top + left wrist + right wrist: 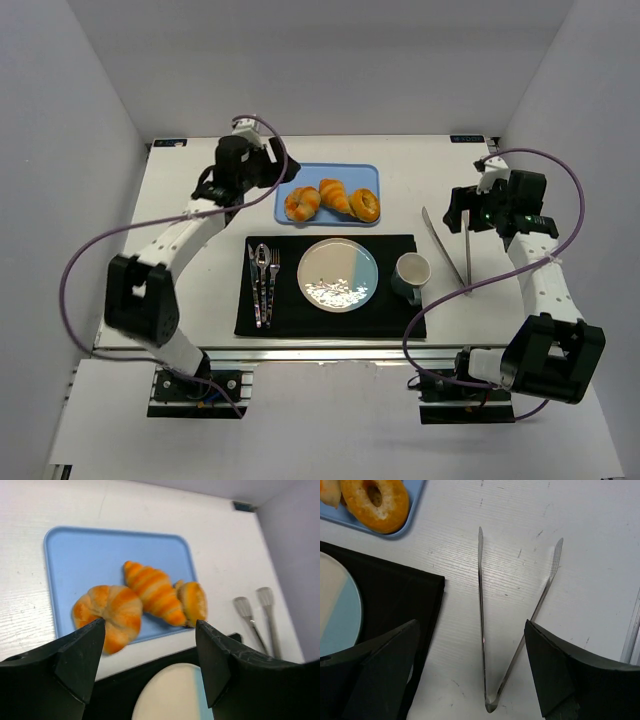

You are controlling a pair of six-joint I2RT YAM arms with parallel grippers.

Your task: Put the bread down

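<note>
The left gripper (pixel 149 630) hangs a little left of the middle of the scene, beside the left end of the light blue tray (pixel 300 176), with its jaws spread wide and nothing between them. In its wrist view the dark fingers (pixel 75 660) frame the bread from the near side without touching it. Nearer the arm bases, a knife (pixel 252 285), a spoon (pixel 262 278) and a fork (pixel 274 272) lie side by side on the left end of a black placemat (pixel 400 318). All the bread is on the tray, which sits on the white table (pixel 420 170) just beyond the placemat's far edge. The knotted roll (pixel 302 203) lies at the left, the striped croissant (pixel 334 195) in the middle and the ring-shaped bun (pixel 365 204) at the right. The three are packed close, the croissant touching both neighbours. They fill the tray's near half, and the roll reaches over its near rim. The round white-and-blue plate (pixel 345 262) sits mid-placemat with no bread on it. A dark mug (pixel 410 272) stands just to its right, at the placemat's right end. Right of the placemat, metal tongs (pixel 482 630) lie flat on the table in an open V, hinge toward the near edge and tips pointing away. The right gripper (pixel 471 625) hangs over the tongs, its jaws also wide apart and holding nothing. How high it is above them cannot be told.
</note>
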